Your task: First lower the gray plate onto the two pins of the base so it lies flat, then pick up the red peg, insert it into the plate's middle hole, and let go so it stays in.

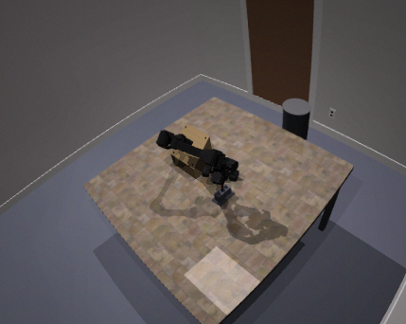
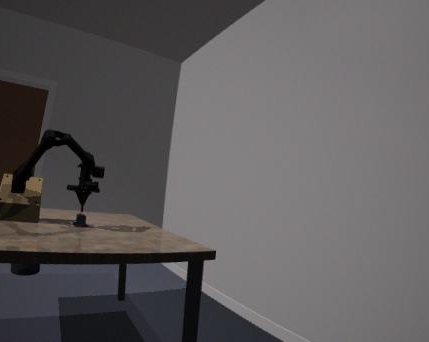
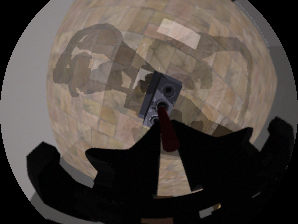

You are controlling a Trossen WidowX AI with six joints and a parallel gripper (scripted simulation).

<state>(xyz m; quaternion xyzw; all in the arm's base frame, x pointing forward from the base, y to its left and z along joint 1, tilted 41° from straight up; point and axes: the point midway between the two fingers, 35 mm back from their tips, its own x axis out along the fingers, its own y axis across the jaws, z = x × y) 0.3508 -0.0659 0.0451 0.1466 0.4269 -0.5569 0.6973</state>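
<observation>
My gripper (image 1: 221,182) (image 2: 82,202) (image 3: 165,124) points down and is shut on the red peg (image 1: 222,187) (image 2: 82,207) (image 3: 170,139), which it holds nearly upright. The gray plate (image 1: 226,190) (image 3: 176,84) lies on the dark base (image 1: 220,204) (image 2: 80,225) (image 3: 151,96) and looks flat, with a round pin end showing in an outer hole. In the wrist view the peg's lower end overlaps the plate's middle hole. In the exterior view it reaches down to about the plate's top. Whether the tip is inside the hole cannot be told.
The arm's wooden mounting box (image 1: 198,137) (image 2: 17,212) stands behind the base on the tiled table (image 1: 143,189) (image 2: 161,245). A pale square patch (image 1: 221,279) (image 3: 179,33) shows near the table's front corner. A dark cylinder (image 1: 295,120) stands beyond the table.
</observation>
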